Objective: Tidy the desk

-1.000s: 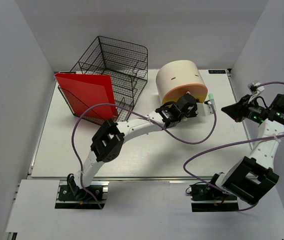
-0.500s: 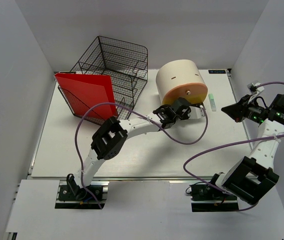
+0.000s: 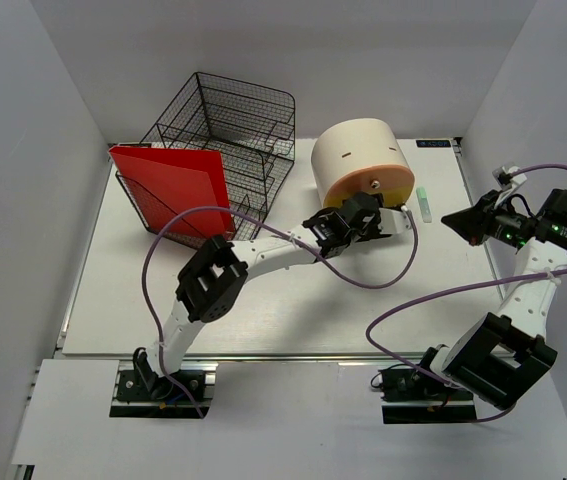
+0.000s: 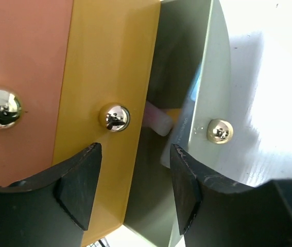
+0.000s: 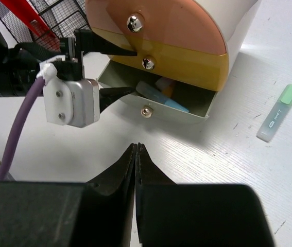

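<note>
The desk (image 3: 263, 310) is the white tabletop. The round beige drawer unit (image 3: 358, 160) stands on it at the back middle. Its grey-green bottom drawer (image 5: 187, 114) is pulled out a little, with blue and orange items inside. My left gripper (image 3: 388, 212) is open at the drawer fronts. In the left wrist view it (image 4: 133, 190) straddles the gap between the yellow drawer (image 4: 104, 77) and the bottom drawer (image 4: 207, 103), holding nothing. My right gripper (image 5: 137, 149) is shut and empty, held above the desk to the right of the unit. It also shows in the top view (image 3: 460, 220).
A green highlighter (image 3: 423, 203) lies on the desk right of the drawer unit, also seen in the right wrist view (image 5: 279, 119). A black wire mesh tray (image 3: 228, 130) stands at the back left with a red folder (image 3: 173, 190) leaning in it. Purple cables hang over the desk.
My left gripper has moved left, back toward the drawer unit's front, uncovering the highlighter. It is still moving slowly. The right arm has not moved.
</note>
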{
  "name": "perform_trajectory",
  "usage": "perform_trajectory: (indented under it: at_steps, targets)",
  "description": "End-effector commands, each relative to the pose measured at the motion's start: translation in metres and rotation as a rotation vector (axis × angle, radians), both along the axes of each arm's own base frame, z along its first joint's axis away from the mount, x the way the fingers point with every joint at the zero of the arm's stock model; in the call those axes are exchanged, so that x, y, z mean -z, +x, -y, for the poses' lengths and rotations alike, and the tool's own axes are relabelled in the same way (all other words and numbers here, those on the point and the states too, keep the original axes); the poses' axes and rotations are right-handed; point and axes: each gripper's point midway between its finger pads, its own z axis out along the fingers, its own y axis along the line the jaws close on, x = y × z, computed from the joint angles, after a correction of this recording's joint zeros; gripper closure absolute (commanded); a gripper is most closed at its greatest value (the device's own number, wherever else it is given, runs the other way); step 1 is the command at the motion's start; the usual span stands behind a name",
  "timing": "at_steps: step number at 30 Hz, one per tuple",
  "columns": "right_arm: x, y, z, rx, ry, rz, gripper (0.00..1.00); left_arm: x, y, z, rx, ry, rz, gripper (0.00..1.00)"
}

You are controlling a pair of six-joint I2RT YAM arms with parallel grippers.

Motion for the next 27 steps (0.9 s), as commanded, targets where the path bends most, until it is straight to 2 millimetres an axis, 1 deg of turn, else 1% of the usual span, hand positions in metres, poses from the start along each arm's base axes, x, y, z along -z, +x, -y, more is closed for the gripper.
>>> perform_trajectory:
  at_steps: [1, 3, 5, 6, 7, 8, 9, 10, 11, 12, 13, 14, 15, 16, 17, 18, 19, 20, 21, 22, 23, 24, 25, 26, 27]
  targets:
    - [-0.005, -0.002, -0.002, -0.013, -0.013, 0.024, 0.96, -0.050, 0.001, -0.008, -0.018, -0.081, 0.032, 0.34]
    - [-0.003, -0.002, 0.000, -0.007, -0.028, 0.026, 0.94, -0.055, 0.001, -0.009, -0.021, -0.088, 0.038, 0.34]
    - [-0.001, -0.001, 0.002, 0.002, -0.047, 0.022, 0.90, -0.068, -0.004, -0.008, -0.023, -0.112, 0.049, 0.36]
    - [0.000, 0.001, 0.005, 0.007, -0.066, 0.029, 0.88, -0.071, -0.003, -0.010, -0.036, -0.118, 0.052, 0.38]
    - [0.004, 0.003, 0.009, 0.022, -0.096, 0.026, 0.83, -0.074, -0.008, -0.009, -0.032, -0.122, 0.054, 0.42]
    - [0.008, 0.004, 0.013, 0.038, -0.120, 0.025, 0.77, -0.082, -0.009, -0.012, -0.037, -0.133, 0.060, 0.49]
    - [0.006, 0.012, 0.022, 0.070, -0.173, 0.064, 0.67, -0.083, -0.011, -0.016, -0.048, -0.137, 0.045, 0.64]
    - [0.010, 0.016, 0.029, 0.098, -0.210, 0.079, 0.40, -0.086, -0.015, -0.017, -0.044, -0.147, 0.031, 0.73]
    - [0.024, 0.017, 0.035, 0.139, -0.254, 0.069, 0.28, -0.091, -0.018, -0.019, -0.052, -0.167, 0.011, 0.83]
    - [0.021, 0.026, 0.044, 0.165, -0.308, 0.126, 0.17, -0.098, -0.024, -0.025, -0.089, -0.223, -0.041, 1.00]
    - [0.027, 0.028, 0.049, 0.185, -0.337, 0.124, 0.11, -0.102, -0.026, -0.032, -0.134, -0.258, -0.070, 1.00]
    - [0.028, 0.030, 0.049, 0.177, -0.339, 0.127, 0.11, -0.106, -0.024, -0.042, -0.184, -0.302, -0.109, 1.00]
    - [0.032, 0.033, 0.050, 0.164, -0.322, 0.100, 0.11, -0.108, -0.034, -0.051, -0.246, -0.356, -0.198, 1.00]
    - [0.033, 0.035, 0.049, 0.149, -0.304, 0.088, 0.11, -0.107, -0.035, -0.061, -0.282, -0.365, -0.236, 1.00]
    - [0.044, 0.040, 0.050, 0.131, -0.267, 0.041, 0.11, -0.104, -0.039, -0.068, -0.313, -0.372, -0.264, 1.00]
    - [0.043, 0.042, 0.050, 0.119, -0.239, 0.012, 0.11, -0.108, -0.048, -0.080, -0.350, -0.393, -0.300, 1.00]
    - [0.043, 0.045, 0.049, 0.110, -0.213, -0.012, 0.11, -0.092, -0.056, -0.090, -0.368, -0.369, -0.333, 0.84]
    - [0.055, 0.052, 0.051, 0.109, -0.172, -0.067, 0.11, -0.090, -0.062, -0.097, -0.384, -0.383, -0.353, 0.70]
    - [0.052, 0.061, 0.055, 0.118, -0.170, -0.064, 0.11, -0.086, -0.067, -0.105, -0.416, -0.405, -0.377, 0.56]
    - [0.056, 0.067, 0.059, 0.139, -0.176, -0.085, 0.21, -0.083, -0.079, -0.122, -0.450, -0.426, -0.401, 0.34]
    - [0.065, 0.074, 0.062, 0.164, -0.154, -0.135, 0.24, -0.082, -0.080, -0.135, -0.482, -0.442, -0.400, 0.27]
    - [0.062, 0.085, 0.070, 0.191, -0.178, -0.128, 0.39, -0.082, -0.082, -0.146, -0.526, -0.489, -0.417, 0.19]
    - [0.067, 0.091, 0.079, 0.237, -0.214, -0.162, 0.48, -0.100, -0.090, -0.159, -0.531, -0.547, -0.413, 0.09]
    - [0.083, 0.098, 0.071, 0.219, -0.205, -0.230, 0.50, -0.084, -0.096, -0.173, -0.567, -0.554, -0.440, 0.06]
    - [0.078, 0.108, 0.076, 0.232, -0.230, -0.234, 0.50, -0.083, -0.098, -0.182, -0.574, -0.571, -0.447, 0.04]
